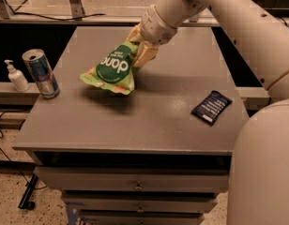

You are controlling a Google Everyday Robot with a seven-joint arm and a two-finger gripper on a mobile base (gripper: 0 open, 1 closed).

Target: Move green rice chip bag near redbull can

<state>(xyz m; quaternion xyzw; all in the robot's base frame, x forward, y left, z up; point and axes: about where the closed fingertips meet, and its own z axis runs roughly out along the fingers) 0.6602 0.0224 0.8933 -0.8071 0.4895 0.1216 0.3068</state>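
The green rice chip bag (111, 71) is a light-green pouch with a dark green circle and white lettering. It hangs above the grey table (135, 121), left of centre, casting a shadow below. My gripper (140, 53) is shut on the bag's upper right edge, reaching in from the top right. The redbull can (40, 73), blue and silver with an open silver top, stands upright at the table's left edge, apart from the bag.
A small dark navy packet (211, 107) lies flat at the table's right side. A white pump bottle (16, 77) stands on a ledge left of the can. Drawers (135, 186) sit under the tabletop. My white arm (238, 27) crosses the upper right.
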